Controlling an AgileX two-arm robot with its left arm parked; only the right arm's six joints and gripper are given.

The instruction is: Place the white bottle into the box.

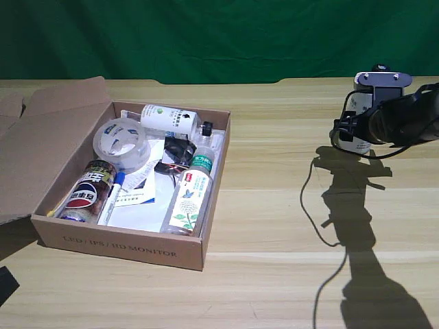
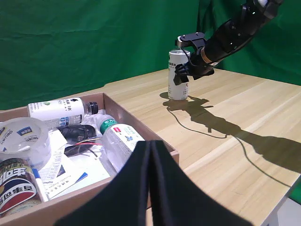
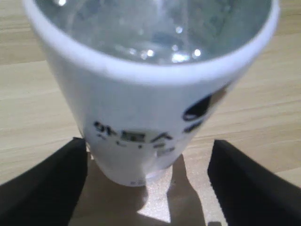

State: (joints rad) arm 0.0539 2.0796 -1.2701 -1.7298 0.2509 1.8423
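Exterior view: wide, shallow brown cardboard box (image 1: pixel 130 250) with open flaps at about 8 o'clock on the pale wood-grain table (image 1: pixel 288 226), faint monitor print along its front wall. Packed inside — a clear roll of tape (image 1: pixel 122 142), a dark cola can (image 1: pixel 88 192), a clear plastic bottle with green cap (image 1: pixel 189 194), a white bottle with green round logo (image 1: pixel 168 119) lying on its side. Out at 3 o'clock, well apart from the box, the white cylindrical bottle (image 1: pixel 356 120) standing upright on the table, mostly hidden behind the black right gripper (image 1: pixel 353 127).

Left wrist view: same white bottle upright at roughly 1 o'clock, silvery top catching light, dark fittings of the right gripper pressed against its side.

Right wrist view: smooth white wall of the bottle with dark print and a glossy silvery dome filling the picture, two matte black fingers (image 3: pixel 42 186) spread either side of its base — released, not touching it.
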